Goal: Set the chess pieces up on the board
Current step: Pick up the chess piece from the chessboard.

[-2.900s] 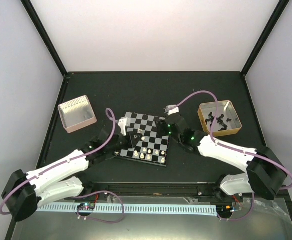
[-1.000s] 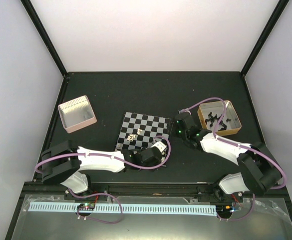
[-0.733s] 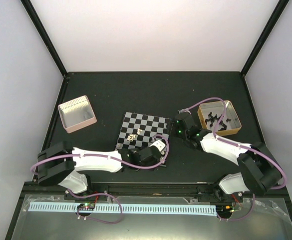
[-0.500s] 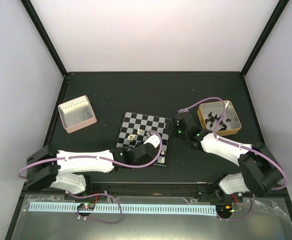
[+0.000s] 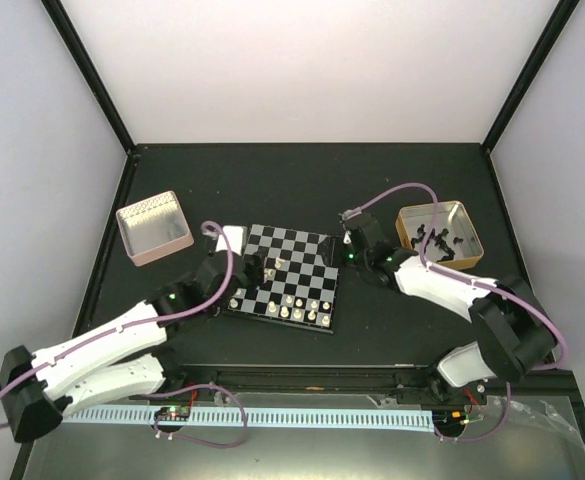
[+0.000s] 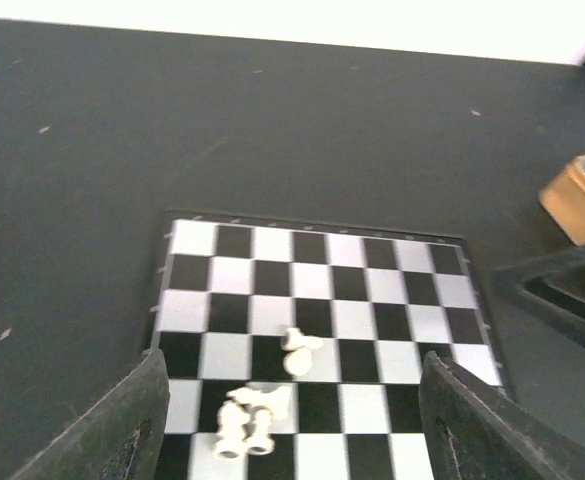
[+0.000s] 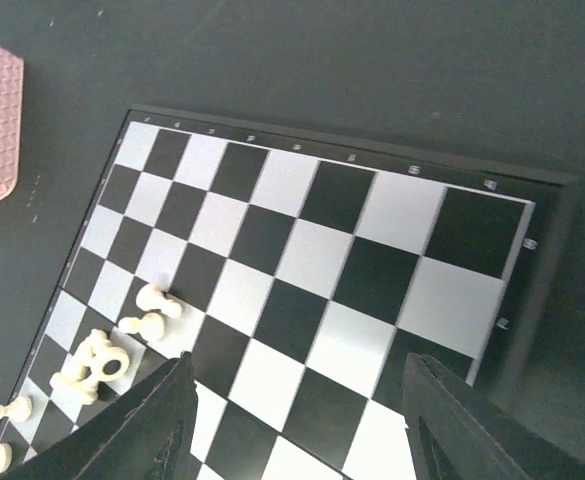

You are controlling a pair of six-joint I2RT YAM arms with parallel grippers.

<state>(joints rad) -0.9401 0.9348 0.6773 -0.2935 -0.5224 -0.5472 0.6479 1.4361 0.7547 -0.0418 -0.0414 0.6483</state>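
Cream chess pieces lie toppled in a heap on the board, left of middle, too jumbled to give me one axis. They're dead ahead, between the wide-spread fingers of my left gripper, the nearer arm. The right gripper, wide and empty, hangs by the far right corner, well apart.
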